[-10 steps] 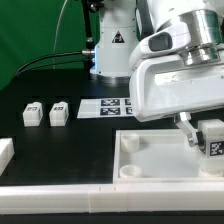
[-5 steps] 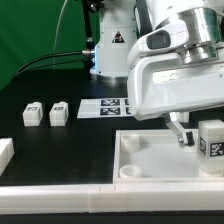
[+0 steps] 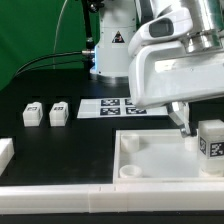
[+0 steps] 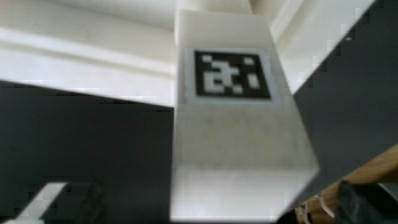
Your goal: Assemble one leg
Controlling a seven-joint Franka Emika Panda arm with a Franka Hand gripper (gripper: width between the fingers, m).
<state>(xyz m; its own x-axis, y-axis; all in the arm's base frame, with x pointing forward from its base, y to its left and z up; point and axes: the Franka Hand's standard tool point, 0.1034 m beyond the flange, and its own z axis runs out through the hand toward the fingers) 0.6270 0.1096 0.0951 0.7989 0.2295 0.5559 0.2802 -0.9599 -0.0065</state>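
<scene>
A white leg point(image 3: 210, 140) with a black-and-white tag stands upright at the right end of the large white tray point(image 3: 150, 165). My gripper point(image 3: 196, 122) is open above and around the leg's top, apart from it. One finger point(image 3: 181, 121) shows just to the exterior view's left of the leg; the other is out of view. In the wrist view the leg point(image 4: 240, 130) fills the middle, seen from above between my spread fingers point(image 4: 361, 190), with dark gaps at its sides. Two more legs point(image 3: 32, 113) point(image 3: 58, 113) lie on the black table at the left.
The marker board point(image 3: 108, 105) lies behind the tray. The arm's base point(image 3: 110, 50) stands at the back. A white block point(image 3: 5, 152) sits at the exterior view's left edge, and a long white rail point(image 3: 90, 197) runs along the front.
My gripper has risen and is still above the leg. The leg stays standing in the tray.
</scene>
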